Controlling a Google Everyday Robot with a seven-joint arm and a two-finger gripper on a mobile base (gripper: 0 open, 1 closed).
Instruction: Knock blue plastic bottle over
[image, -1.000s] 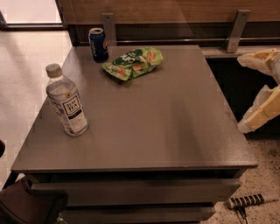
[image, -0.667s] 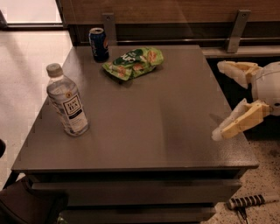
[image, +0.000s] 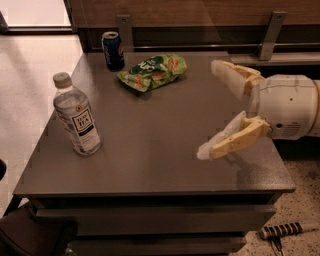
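Observation:
The blue plastic bottle (image: 76, 115) stands upright near the left edge of the grey table (image: 150, 165). It is clear and bluish, with a grey-white cap and a white "TEA" label. My gripper (image: 209, 107) reaches in from the right over the table's right side. It is open, its two cream fingers spread wide and pointing left. It is empty and well to the right of the bottle, not touching it.
A dark blue soda can (image: 113, 50) stands at the back left of the table. A green snack bag (image: 152, 71) lies beside it toward the middle. A wooden wall with metal brackets (image: 272, 35) runs behind. A striped-handled tool (image: 282, 231) lies on the floor at lower right.
My gripper has moved leftward from the right edge further over the table. The bottle, can and bag have not moved.

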